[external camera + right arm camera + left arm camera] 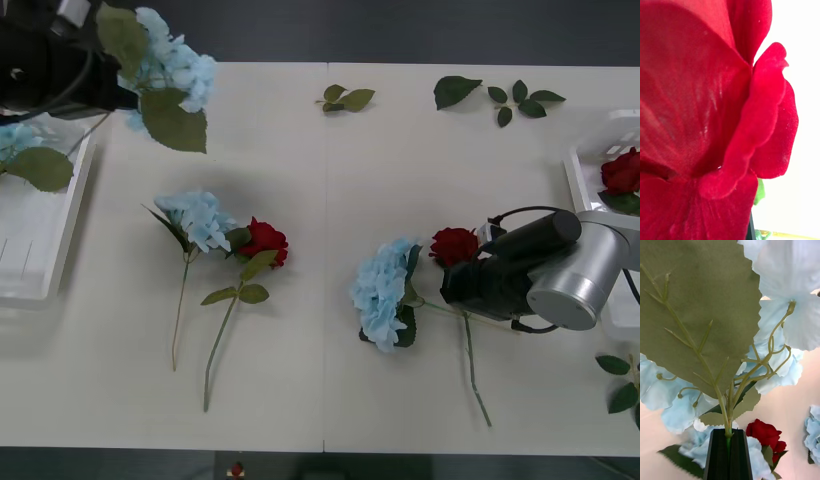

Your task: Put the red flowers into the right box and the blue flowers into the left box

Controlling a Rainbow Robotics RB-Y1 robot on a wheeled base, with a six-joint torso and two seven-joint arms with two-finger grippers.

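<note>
My left gripper point(122, 97) hangs at the table's far left corner, shut on the stem of a blue flower point(168, 62). Its black fingers point(718, 457) are pressed together around the green stem under the pale bloom point(790, 326). Beside it is the left box point(40, 262), holding another blue flower point(14, 138). My right gripper point(462, 280) sits low at a red flower point(454, 244), whose petals point(707, 112) press close to the wrist camera. A blue flower point(383, 292) lies right beside it. The right box point(592, 150) holds a red flower point(622, 172).
A blue flower point(198, 218) and a red flower point(266, 240) lie together left of centre, stems pointing to the near edge. Loose green leaf sprigs point(345, 98) point(518, 100) lie along the far edge, and more leaves point(622, 380) at the near right.
</note>
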